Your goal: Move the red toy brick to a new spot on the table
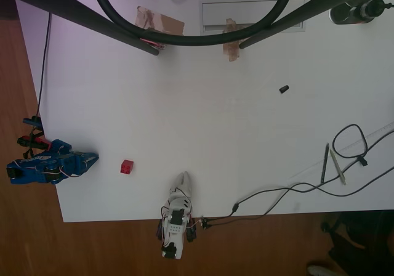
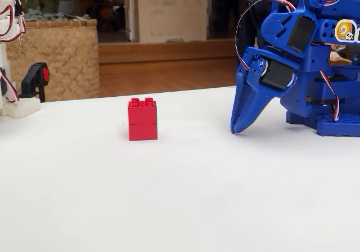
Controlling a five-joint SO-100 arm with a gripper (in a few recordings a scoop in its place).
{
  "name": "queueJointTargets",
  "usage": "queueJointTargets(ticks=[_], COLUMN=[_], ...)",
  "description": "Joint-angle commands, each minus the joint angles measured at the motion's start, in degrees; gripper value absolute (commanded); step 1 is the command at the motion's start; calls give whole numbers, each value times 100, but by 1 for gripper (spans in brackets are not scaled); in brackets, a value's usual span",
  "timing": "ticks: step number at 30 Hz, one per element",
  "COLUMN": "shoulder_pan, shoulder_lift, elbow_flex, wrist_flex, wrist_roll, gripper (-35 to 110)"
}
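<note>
Red brick waiting, untouched

The red brick stands upright on the white surface, just beside the blue jaws, closed and empty. Likely light, rigid, slick; pinch its flat sides.

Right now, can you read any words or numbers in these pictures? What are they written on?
Round orange and white sticker on the blue arm, at the right edge of the fixed view: cut off by the frame, so it cannot be read.
Red toy brick: no writing.
Table: nothing readable in the overhead view; the things lying on it are too small to tell.
</note>
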Motion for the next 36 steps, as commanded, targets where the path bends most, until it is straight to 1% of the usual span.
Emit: queueJointTargets(ticks=[1, 8, 16, 21, 24, 29, 36], shoulder_pan=[-589, -571, -554, -396, -114, -79, 246], shoulder_lift=[185, 185, 185, 105, -510, -1705, -3199], elbow_flex=[193, 193, 193, 158, -325, -1529, -2707], wrist_flex=[-88, -70, -79, -97, -272, -668, -1635], wrist_roll=[457, 105, 360, 53, -229, -378, -1081], gripper=[0, 0, 0, 0, 0, 0, 0])
